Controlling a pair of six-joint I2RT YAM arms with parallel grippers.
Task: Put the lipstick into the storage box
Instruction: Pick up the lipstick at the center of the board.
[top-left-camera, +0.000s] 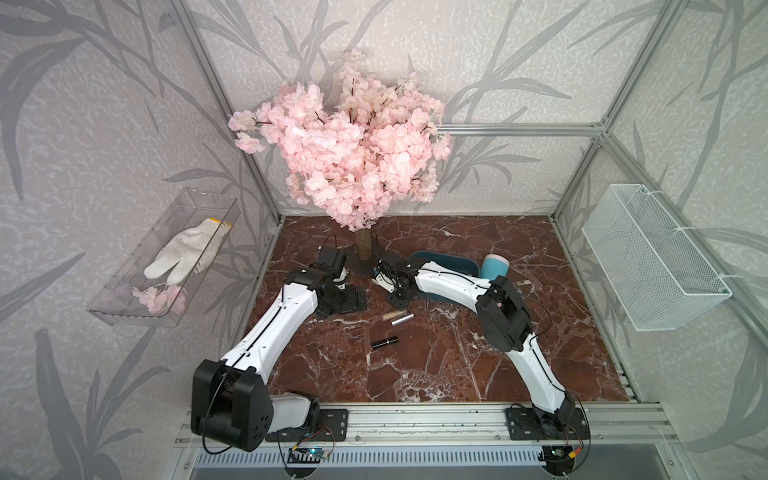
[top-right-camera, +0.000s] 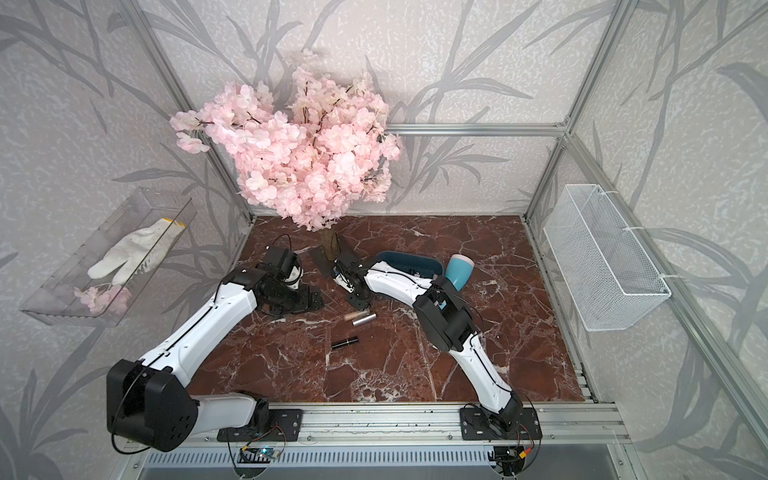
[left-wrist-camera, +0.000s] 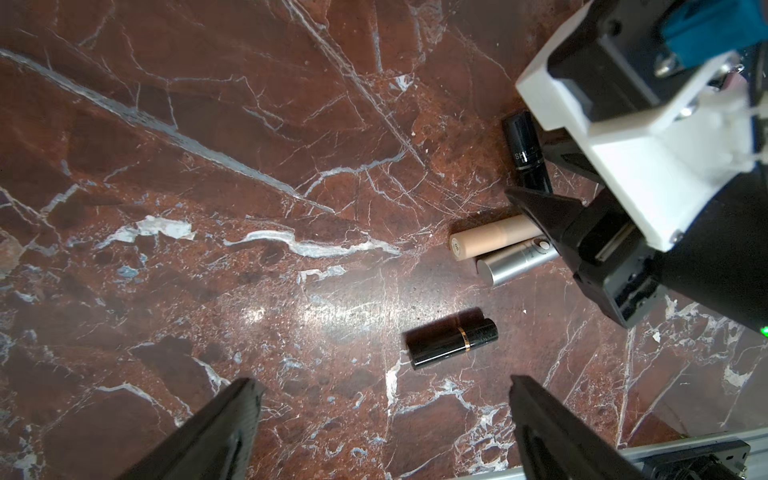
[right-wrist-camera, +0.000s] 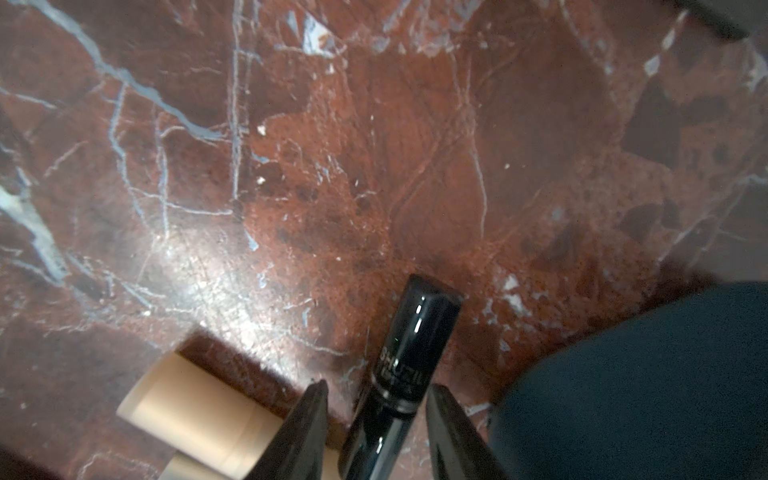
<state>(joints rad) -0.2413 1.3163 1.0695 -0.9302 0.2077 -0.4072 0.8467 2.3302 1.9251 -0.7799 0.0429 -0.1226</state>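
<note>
Currently the storage box (top-left-camera: 446, 259), a shallow teal plastic tub with rounded corners, sits at the back of the red marble table (top-left-camera: 457, 357). The right forearm covers much of it, so its contents are not readable. Clear tray (top-left-camera: 120, 289) on the side wall holds a white knit glove (top-left-camera: 187, 252) and pink blossoms (top-left-camera: 160, 297). White wire-mesh basket (top-left-camera: 652, 257) hangs on the opposite wall. Teal cup (top-left-camera: 494, 266) stands upright just beside the box. Lipstick (right-wrist-camera: 409, 365), a glossy black cylinder with partly legible lettering, lies on the marble outside the box, its rear end cut off in the right wrist view. Right gripper (right-wrist-camera: 376, 388) straddles it, jaws not yet pinched, a gap showing on one side. Left gripper (left-wrist-camera: 386, 415) is spread wide above the marble. Beige tube (left-wrist-camera: 494, 237) and silver tube (left-wrist-camera: 515, 262) lie touching, with the gold-banded black lipstick (left-wrist-camera: 451, 343) apart from them.
</note>
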